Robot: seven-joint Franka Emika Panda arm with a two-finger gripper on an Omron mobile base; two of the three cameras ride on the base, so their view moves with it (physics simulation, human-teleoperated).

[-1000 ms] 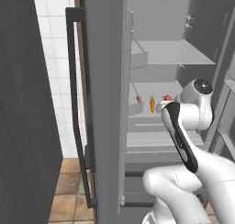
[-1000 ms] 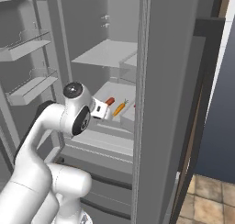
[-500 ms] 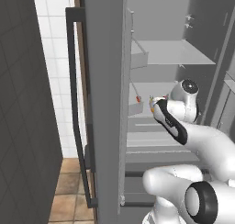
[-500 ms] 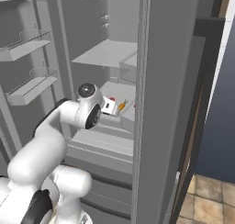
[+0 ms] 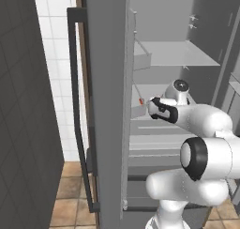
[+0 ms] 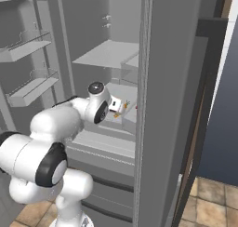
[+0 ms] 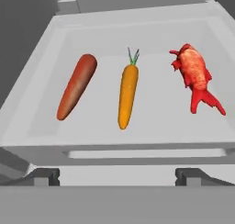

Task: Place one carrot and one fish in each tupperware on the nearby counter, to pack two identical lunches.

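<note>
Reaching into the open fridge, my gripper hovers open just before a pale grey fridge tray, with nothing between its fingertips. Three things lie side by side in the tray: a red-orange carrot on the left, an orange carrot with a green top in the middle, and a bright red fish on the right. From the right base camera the hand sits right at the orange carrot on the middle shelf. The tupperware is out of view.
A fridge shelf spans the space above the hand. One open door with a long dark handle stands on the left. The other open door carries shelves. Drawers lie below the tray, over a brown tiled floor.
The arm has stretched deeper into the fridge, bringing the hand up to the tray with the carrots and fish. The jaws have stayed open.
</note>
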